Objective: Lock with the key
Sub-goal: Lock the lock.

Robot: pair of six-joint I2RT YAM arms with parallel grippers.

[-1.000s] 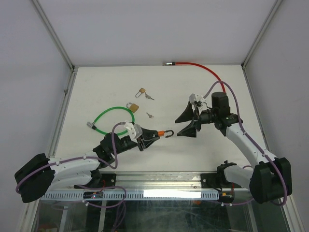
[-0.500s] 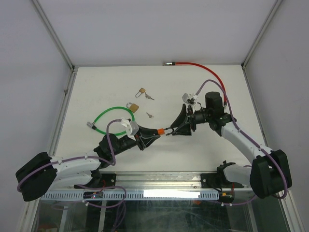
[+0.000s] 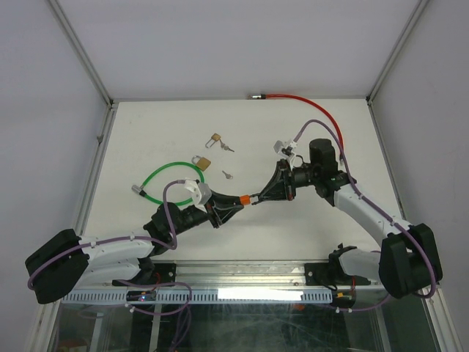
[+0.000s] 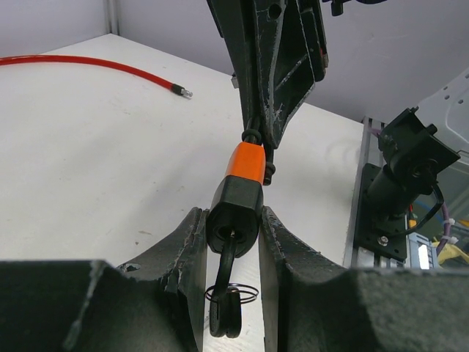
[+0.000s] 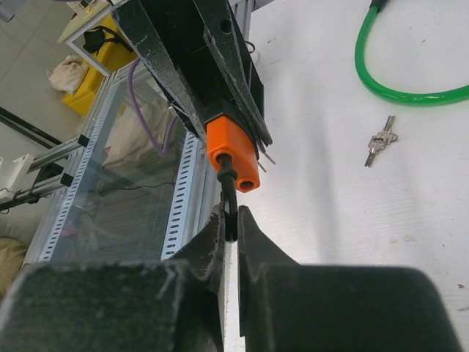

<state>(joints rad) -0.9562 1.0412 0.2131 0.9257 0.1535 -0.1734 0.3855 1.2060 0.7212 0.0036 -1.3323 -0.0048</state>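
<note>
Your right arm (image 3: 366, 214) has edged in toward the left one, so the two grippers now meet nose to nose where a second ago they stood a little apart. The right gripper (image 5: 230, 224), spread wide in the earlier frames, has come together and now pinches the thin black shackle (image 5: 229, 192) right at its fingertips. The left gripper (image 4: 233, 224) is clamped on the black end of the orange-and-black plastic padlock (image 4: 246, 163), just as before. The lock spans the gap between both sets of fingertips, apparently held up off the white table (image 3: 146, 132).

I judge that this gives you a two-handed hold, with the body braced on one side and the shackle ready to be pushed home from the other. What looks like a small dark key (image 4: 226, 312) on a wire ring hangs from the padlock's black end, back toward the left wrist; nothing grips it. Beyond the left gripper, the green cable loop (image 5: 360, 51) lies unmoved.
</note>
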